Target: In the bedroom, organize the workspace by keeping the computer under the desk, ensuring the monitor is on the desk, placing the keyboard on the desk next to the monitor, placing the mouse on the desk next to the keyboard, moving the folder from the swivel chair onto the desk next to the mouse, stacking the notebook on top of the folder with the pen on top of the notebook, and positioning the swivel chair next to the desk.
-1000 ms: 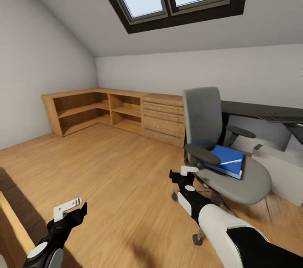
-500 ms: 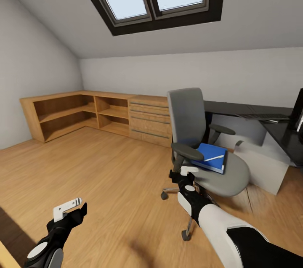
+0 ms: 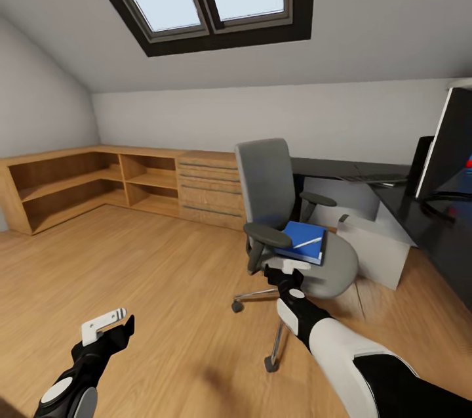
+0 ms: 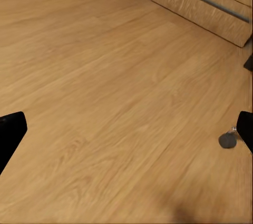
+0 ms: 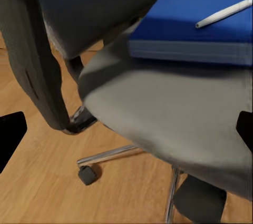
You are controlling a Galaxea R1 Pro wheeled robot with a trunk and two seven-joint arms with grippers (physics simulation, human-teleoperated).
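Head view: both arms reach forward and low. The left gripper point(image 3: 108, 328) hangs over bare wood floor point(image 3: 151, 287), holding nothing. The right gripper point(image 3: 286, 267) sits just before the swivel chair point(image 3: 282, 208), whose seat carries the blue folder point(image 3: 298, 241) with the pen point(image 3: 307, 243) on top. The desk point(image 3: 400, 201) and monitor point(image 3: 449, 142) stand at right.

Left wrist view: fingertips point(image 4: 10, 134) spread wide over floor, empty.

Right wrist view: fingertips point(image 5: 9, 137) spread wide, empty, facing the chair seat, folder point(image 5: 205, 18) and pen point(image 5: 224, 13).

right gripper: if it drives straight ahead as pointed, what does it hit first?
Likely the swivel chair: its grey seat front fills the line of the right gripper. The folder lies beyond; depth is uncertain.
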